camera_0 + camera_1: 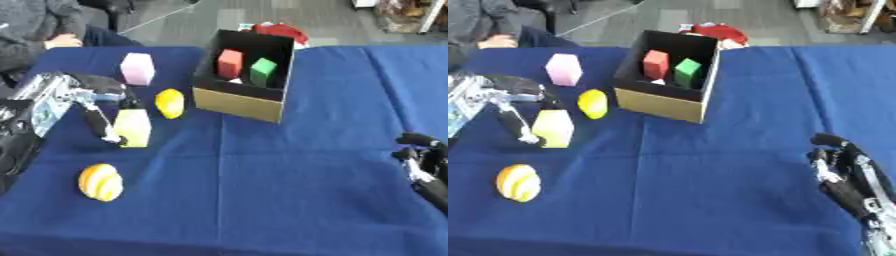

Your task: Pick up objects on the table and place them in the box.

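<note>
- Left eye view: my left hand (103, 112) is at the pale yellow block (133, 128), fingers curled down its left face and the thumb over its top, so I am pinching it where it stands on the blue tablecloth (289, 190).
- I judge the block to be light and stiff, with flat faces that ought to take a grip on two opposite sides; its edges look square, so it should not roll.
- Just beyond it lies a yellow lemon-shaped piece (170, 103), rounder and likelier to slip; the pink block (137, 68) stands further back, apart from both.
- Near me on the left sits a yellow-and-orange striped ball (101, 182), which I would cup from above, as it may roll.
- The black-lined cardboard box (238, 102) stands open to the right of the lemon, already holding a red block (229, 63) and a green block (262, 71).
- Right eye view: my right hand (843, 175) rests idle at the lower right, well apart from everything, fingers relaxed and holding nothing.
- The cloth looks soft and a little creased, so things set on it should stay put.
- Between the yellow block and the box the way looks open, save for the lemon piece beside the route; the box wall must be cleared from above.
</note>
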You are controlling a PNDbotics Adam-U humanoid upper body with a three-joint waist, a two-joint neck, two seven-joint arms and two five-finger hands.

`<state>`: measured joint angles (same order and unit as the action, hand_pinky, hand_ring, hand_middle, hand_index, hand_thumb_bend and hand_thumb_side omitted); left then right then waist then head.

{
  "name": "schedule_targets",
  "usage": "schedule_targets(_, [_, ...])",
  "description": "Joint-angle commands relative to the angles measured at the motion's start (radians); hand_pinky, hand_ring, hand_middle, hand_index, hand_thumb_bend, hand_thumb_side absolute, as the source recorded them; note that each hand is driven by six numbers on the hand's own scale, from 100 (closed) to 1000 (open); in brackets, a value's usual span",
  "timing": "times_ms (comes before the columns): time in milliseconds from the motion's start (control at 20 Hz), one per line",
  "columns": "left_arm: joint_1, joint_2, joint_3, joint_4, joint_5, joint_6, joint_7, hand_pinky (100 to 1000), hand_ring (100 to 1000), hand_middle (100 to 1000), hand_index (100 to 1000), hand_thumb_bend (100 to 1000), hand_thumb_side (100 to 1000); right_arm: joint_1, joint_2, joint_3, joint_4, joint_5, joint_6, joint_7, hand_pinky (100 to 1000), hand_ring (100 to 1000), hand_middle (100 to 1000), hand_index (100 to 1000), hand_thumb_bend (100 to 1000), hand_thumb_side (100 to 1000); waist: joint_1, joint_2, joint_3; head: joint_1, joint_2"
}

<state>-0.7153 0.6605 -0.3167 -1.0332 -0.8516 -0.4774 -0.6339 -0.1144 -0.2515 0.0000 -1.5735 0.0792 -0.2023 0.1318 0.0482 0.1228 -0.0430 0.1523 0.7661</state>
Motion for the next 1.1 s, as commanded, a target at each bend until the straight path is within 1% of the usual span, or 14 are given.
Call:
schedule_targets(50, [-0.005,0.015,0.020,-0.002,-0.003,-0.179,-0.158,674,547,543,744,392,373,-0.012,-0.016,-0.004,-0.011,-0.002,-0.001,0.002,763,673,741,809,100,335,0.008,-0.025,0.000,0.002,0.004])
schedule_targets(100, [-0.004,0.014,0.023,-0.004,0.000,-0.174,-0.147,631,497,486,691,353,360,-0.013,-0.016,-0.004,-0.010,-0.002,-0.001,0.002,763,673,741,809,100,333,0.008,-0.025,0.000,0.001,0.004])
schedule_targets(400, [-0.001,0.015,0.024,-0.011,0.008,-0.163,-0.118,631,497,486,691,353,360,-0.013,-0.016,-0.004,-0.008,-0.001,-0.002,0.003,763,673,741,809,100,333,0.007,-0.025,-0.001,0.001,0.004])
schedule_targets(450, [-0.008,0.013,0.031,-0.018,0.012,-0.159,-0.113,577,425,398,613,231,315,-0.011,-0.015,-0.003,-0.006,-0.001,-0.002,0.004,764,673,741,809,100,335,0.005,-0.030,-0.002,0.001,0.004])
schedule_targets(550, [-0.044,0.004,0.066,-0.054,0.034,-0.149,-0.091,585,430,402,620,220,299,-0.006,-0.014,-0.001,-0.004,-0.001,-0.002,0.006,764,673,741,809,100,337,0.004,-0.039,-0.003,0.001,0.004])
schedule_targets(600, [-0.065,-0.001,0.088,-0.076,0.047,-0.148,-0.078,600,442,413,631,235,292,-0.006,-0.013,0.000,-0.003,-0.001,-0.002,0.007,764,673,741,809,100,337,0.003,-0.041,-0.005,0.004,0.004])
schedule_targets(750, [-0.141,-0.046,0.156,-0.151,0.085,-0.148,-0.031,606,453,416,635,248,283,-0.007,-0.010,0.008,-0.003,-0.002,-0.004,0.015,764,673,742,810,100,337,0.003,-0.043,-0.014,0.013,0.004])
schedule_targets(850, [-0.192,-0.087,0.153,-0.198,0.071,-0.128,0.000,609,456,424,639,264,283,-0.010,-0.008,0.009,-0.003,-0.003,-0.004,0.017,764,673,742,810,100,337,0.000,-0.041,-0.020,0.015,0.004])
schedule_targets(900, [-0.218,-0.111,0.144,-0.203,0.057,-0.113,0.012,614,462,431,645,250,275,-0.012,-0.007,0.010,-0.003,-0.004,-0.004,0.019,764,673,742,809,100,337,-0.003,-0.041,-0.025,0.019,0.004])
schedule_targets(1100, [-0.321,-0.213,0.133,-0.128,-0.004,-0.052,0.055,636,481,454,669,238,265,-0.018,0.000,0.017,-0.001,-0.008,-0.005,0.025,764,673,742,810,100,328,-0.011,-0.035,-0.045,0.033,0.004])
